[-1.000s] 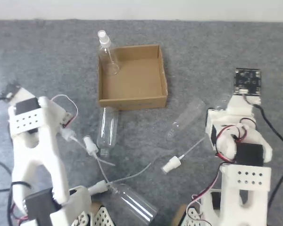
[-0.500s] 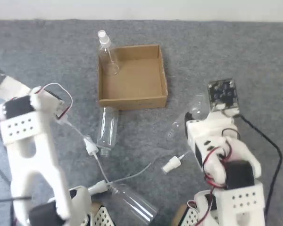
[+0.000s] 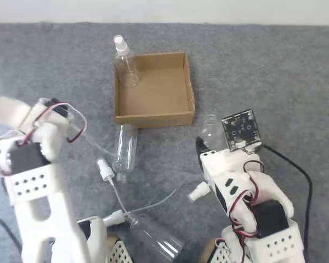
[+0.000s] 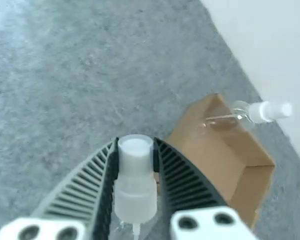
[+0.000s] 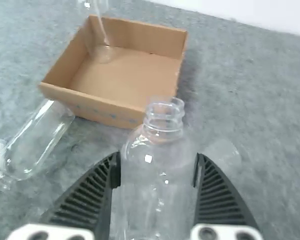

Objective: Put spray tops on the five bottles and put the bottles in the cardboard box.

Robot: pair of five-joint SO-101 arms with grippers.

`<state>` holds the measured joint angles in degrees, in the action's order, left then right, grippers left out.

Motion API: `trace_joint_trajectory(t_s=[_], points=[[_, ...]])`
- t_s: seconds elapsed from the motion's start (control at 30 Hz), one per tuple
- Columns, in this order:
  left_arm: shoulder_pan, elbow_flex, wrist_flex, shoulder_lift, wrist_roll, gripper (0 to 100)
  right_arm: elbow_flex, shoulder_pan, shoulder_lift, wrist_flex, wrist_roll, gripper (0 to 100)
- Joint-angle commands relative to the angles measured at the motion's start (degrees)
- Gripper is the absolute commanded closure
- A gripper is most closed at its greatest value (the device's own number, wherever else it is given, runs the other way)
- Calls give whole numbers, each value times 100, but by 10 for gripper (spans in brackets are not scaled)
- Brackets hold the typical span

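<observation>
Pinches a white spray top [image 4: 135,185] in the left tool [image 4: 135,150], cap end up, low at the centre of the left wrist view. Clamps a topless bottle [image 5: 162,135] in the right tool [image 5: 157,162], open neck toward the cardboard box [image 3: 153,118], right of centre in the high view. Finds the box at upper centre on the grey desk [image 3: 274,60], a capped bottle [image 3: 123,63] tilted in its upper-left corner. Finds a bare bottle [image 3: 125,150] lying just below the box, a loose top [image 3: 105,169] beside its mouth, a second loose top [image 3: 199,192] close to the right arm, a third bottle [image 3: 153,236] at the bottom edge.
</observation>
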<state>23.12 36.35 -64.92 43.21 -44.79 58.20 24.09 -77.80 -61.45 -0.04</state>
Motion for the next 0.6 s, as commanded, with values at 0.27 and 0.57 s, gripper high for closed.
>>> trace_joint_trajectory(t_s=[0.27, 0.57], points=[[-730, 1297, 1802, 1978, -712, 989, 677, 356, -127, 1015, -44, 905], [-782, 1982, 2365, 3130, -967, 989, 703, 743, -127, 1103, -44, 905]])
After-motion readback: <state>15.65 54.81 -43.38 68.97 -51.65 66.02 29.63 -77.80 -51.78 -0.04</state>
